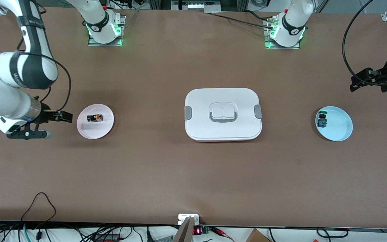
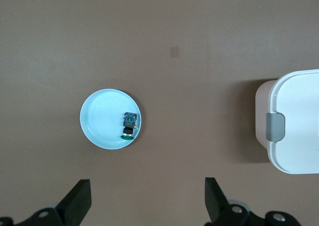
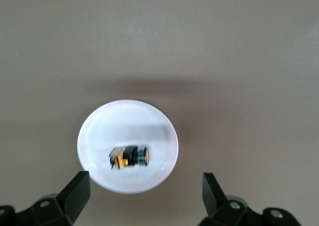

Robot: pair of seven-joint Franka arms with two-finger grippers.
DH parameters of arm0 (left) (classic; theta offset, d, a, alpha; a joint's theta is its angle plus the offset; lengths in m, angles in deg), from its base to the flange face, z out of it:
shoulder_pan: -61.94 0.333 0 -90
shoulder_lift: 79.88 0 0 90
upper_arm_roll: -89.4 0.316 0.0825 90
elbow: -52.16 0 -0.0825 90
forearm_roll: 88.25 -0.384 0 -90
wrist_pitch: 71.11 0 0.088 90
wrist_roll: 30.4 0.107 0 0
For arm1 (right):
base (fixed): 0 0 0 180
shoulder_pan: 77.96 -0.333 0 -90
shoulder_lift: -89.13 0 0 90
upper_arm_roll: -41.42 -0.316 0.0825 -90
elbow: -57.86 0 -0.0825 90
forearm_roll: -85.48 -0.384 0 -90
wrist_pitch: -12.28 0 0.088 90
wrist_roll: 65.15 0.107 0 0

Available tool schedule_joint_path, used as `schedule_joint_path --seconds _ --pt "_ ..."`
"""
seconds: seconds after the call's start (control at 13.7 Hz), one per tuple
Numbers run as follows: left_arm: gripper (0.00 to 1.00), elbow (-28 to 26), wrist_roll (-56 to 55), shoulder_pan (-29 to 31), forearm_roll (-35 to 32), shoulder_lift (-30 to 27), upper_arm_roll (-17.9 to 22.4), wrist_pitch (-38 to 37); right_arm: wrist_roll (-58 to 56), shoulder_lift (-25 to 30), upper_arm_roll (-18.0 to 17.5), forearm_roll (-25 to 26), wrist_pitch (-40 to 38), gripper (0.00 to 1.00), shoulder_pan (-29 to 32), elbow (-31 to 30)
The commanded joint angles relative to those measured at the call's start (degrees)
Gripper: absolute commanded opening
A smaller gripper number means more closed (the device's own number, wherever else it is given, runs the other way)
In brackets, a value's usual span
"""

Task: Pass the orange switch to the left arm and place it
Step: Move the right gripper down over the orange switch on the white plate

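The orange switch [image 1: 95, 117] lies on its side on a small pinkish-white plate [image 1: 92, 131] toward the right arm's end of the table. My right gripper [image 1: 62, 116] hovers open and empty beside that plate. In the right wrist view the switch [image 3: 130, 156] and its plate [image 3: 124, 121] lie ahead of the open gripper [image 3: 145, 178]. The white box [image 1: 223, 114] stands closed at the table's middle. My left gripper [image 1: 356, 84] is open and empty in the air at the left arm's end, and in the left wrist view it [image 2: 147, 186] holds nothing.
A light blue plate [image 1: 339, 126] toward the left arm's end holds a small part with a green cap and blue body [image 1: 321, 120]. The left wrist view shows that plate [image 2: 102, 118], the part [image 2: 129, 124] and the box's end [image 2: 299, 121]. Cables run along the table's near edge.
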Motion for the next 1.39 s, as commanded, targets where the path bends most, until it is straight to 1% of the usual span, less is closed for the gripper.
schedule_joint_path --seconds 0.0,0.29,0.88,1.02,1.24,1.32 --pt "1.00 1.9 0.4 1.7 1.4 1.4 -0.1 -1.2 -0.3 1.5 -0.5 0.9 6.9 1.00 0.4 -6.6" --pt "1.00 1.9 0.4 1.6 1.4 1.4 -0.2 -1.2 -0.6 -0.8 -0.6 1.0 11.7 1.00 -0.1 -9.3" --pt "1.00 1.9 0.3 1.5 1.2 1.4 -0.6 -1.3 -0.6 -5.0 -0.9 2.1 12.5 1.00 -3.5 -9.6" --pt "1.00 1.9 0.1 1.5 1.2 1.3 -0.8 -1.3 -0.6 -5.3 -0.9 4.9 13.8 1.00 -3.6 -10.1" --pt "1.00 1.9 0.0 1.4 1.2 1.3 -0.8 -1.4 -0.6 -5.4 -0.9 6.5 17.0 1.00 -3.6 -11.8" --pt "1.00 1.9 -0.1 1.5 1.3 1.3 -0.8 -1.5 -0.6 -5.8 -0.9 7.7 17.3 1.00 -3.7 -12.0"
